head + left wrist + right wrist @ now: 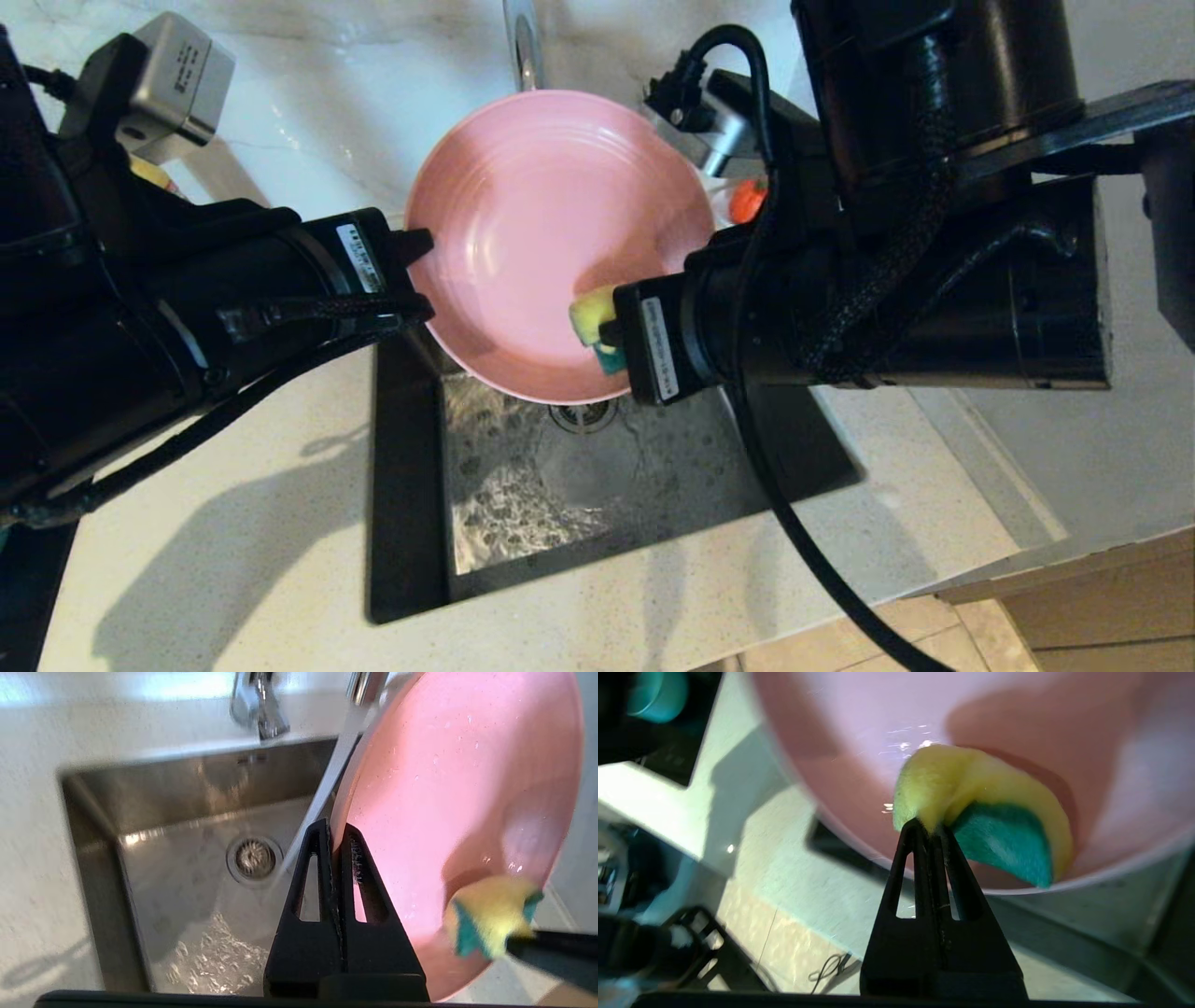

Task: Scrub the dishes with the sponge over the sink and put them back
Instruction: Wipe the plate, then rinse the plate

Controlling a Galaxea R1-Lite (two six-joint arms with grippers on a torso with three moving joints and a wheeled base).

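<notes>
The pink plate [551, 233] hangs tilted over the steel sink [523, 504], its hollow face turned toward my right arm. My left gripper [418, 271] is shut on the plate's rim [341, 826] at its left edge. My right gripper [611, 338] is shut on the yellow sponge [594, 315], squeezing it at the waist, and the yellow foam presses against the plate's inner face near its lower right edge [952, 779]. The green scouring layer [1004, 840] faces away from the plate. A teal-blue bowl [656, 693] shows in a corner of the right wrist view.
The chrome faucet [525, 42] rises behind the plate. The round strainer drain [254, 858] sits in the wet sink floor below. Pale speckled counter [233, 541] surrounds the sink. Something orange-red [747, 201] shows behind my right arm.
</notes>
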